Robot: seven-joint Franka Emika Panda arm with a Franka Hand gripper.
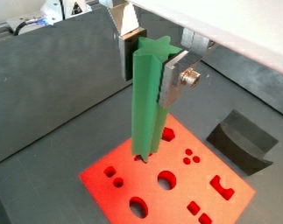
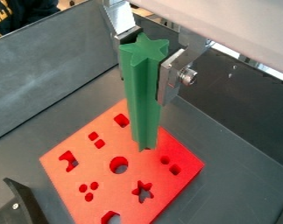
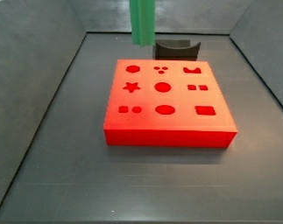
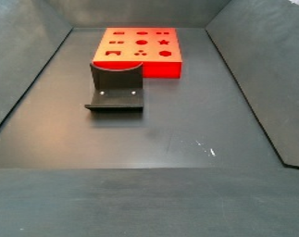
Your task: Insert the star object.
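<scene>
1. Because its flat silver fingers (image 2: pixel 171 77) press on both sides of the rod's upper part, the pincer (image 1: pixel 153 74) reads as clamped on the long, slim, ridged green plastic star object (image 2: pixel 141 92); this shows in both wrist views.
2. The star object hangs upright, its star-shaped top end facing the wrist cameras and its lower end above the flat red plastic block with shaped cut-outs (image 1: pixel 167 179). In a side view only the rod's lower part (image 3: pixel 141 22) enters the frame, clear above the block's far side.
3. The block's star-shaped hole (image 3: pixel 130 87) is empty, so grasping and lifting appear done, while alignment, lowering and release are left.
4. Whether the rod's tip already stands over that hole cannot be told; in the side view it seems apart from it.
5. The dark L-shaped fixture (image 4: pixel 116 86) stands just beside the block on the grey bench (image 4: pixel 164 139).
</scene>
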